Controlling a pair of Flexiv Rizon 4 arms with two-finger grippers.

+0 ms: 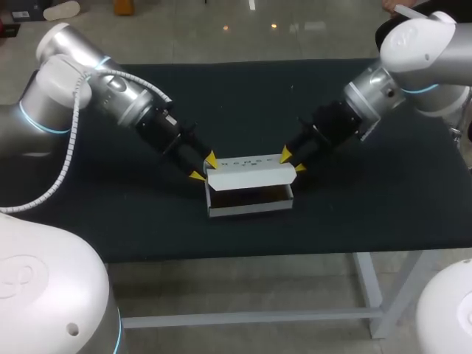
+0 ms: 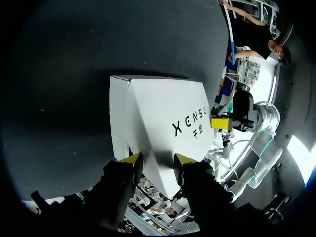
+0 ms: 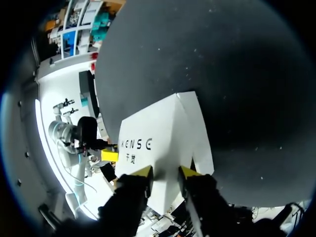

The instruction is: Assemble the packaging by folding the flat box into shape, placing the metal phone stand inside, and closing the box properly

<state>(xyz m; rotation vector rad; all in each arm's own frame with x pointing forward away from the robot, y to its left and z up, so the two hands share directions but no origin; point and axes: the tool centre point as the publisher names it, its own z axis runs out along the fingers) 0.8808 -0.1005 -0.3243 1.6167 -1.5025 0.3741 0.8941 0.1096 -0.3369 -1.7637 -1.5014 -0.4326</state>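
Observation:
A white cardboard box stands in the middle of the black table. Its lid is tilted half over a dark inside, where I cannot make out a phone stand. My left gripper is at the lid's left end, its yellow fingertips on either side of the white box, shut on it. My right gripper is at the lid's right end. In the right wrist view its fingertips likewise clasp the white box between them.
Bare black tabletop lies all around the box. The front edge of the table runs a short way in front of it.

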